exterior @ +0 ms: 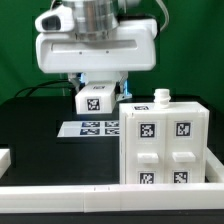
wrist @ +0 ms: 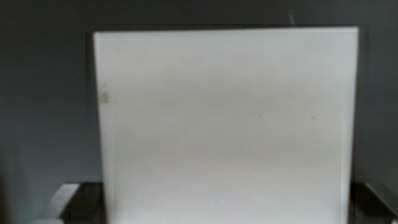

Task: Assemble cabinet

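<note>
Exterior view is showing the pincer (exterior: 97, 88) hanging under the arm's broad white hand, gripping a white tagged panel (exterior: 96, 101) and holding it clear of the black surface (exterior: 30, 125). In the wrist view that panel (wrist: 222, 120) is filling most of the frame as a plain white face, blocking sight of what is lying beneath. Just beyond the panel, the marker board (exterior: 92, 127) is lying flat. The cabinet (exterior: 165, 145) is standing on the surface at the exterior view's right, near the panel but apart from it, showing two flat tagged fronts with handles and carrying a small white knob (exterior: 162, 97) on top. A white rim (exterior: 90, 195) is running along the front.
</note>
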You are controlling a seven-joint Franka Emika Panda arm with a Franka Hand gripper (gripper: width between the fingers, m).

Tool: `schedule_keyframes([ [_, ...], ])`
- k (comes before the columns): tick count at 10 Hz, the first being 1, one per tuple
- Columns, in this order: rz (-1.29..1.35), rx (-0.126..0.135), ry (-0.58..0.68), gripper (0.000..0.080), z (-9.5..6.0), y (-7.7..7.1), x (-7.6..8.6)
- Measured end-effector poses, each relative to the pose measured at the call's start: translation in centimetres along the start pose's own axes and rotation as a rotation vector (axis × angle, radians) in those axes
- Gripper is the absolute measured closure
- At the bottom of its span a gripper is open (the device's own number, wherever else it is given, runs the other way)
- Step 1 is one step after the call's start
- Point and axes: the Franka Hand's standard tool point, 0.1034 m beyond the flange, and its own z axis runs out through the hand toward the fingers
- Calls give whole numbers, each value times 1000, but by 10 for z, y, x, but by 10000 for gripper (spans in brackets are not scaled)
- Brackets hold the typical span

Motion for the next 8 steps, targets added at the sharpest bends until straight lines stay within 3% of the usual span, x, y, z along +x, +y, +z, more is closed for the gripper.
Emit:
schedule_keyframes([
  [4, -3, 7, 13, 236, -41, -39, 20],
  [6, 5, 5, 19, 236, -50, -67, 32],
  [8, -2, 2, 18, 236, -47, -70, 35],
])
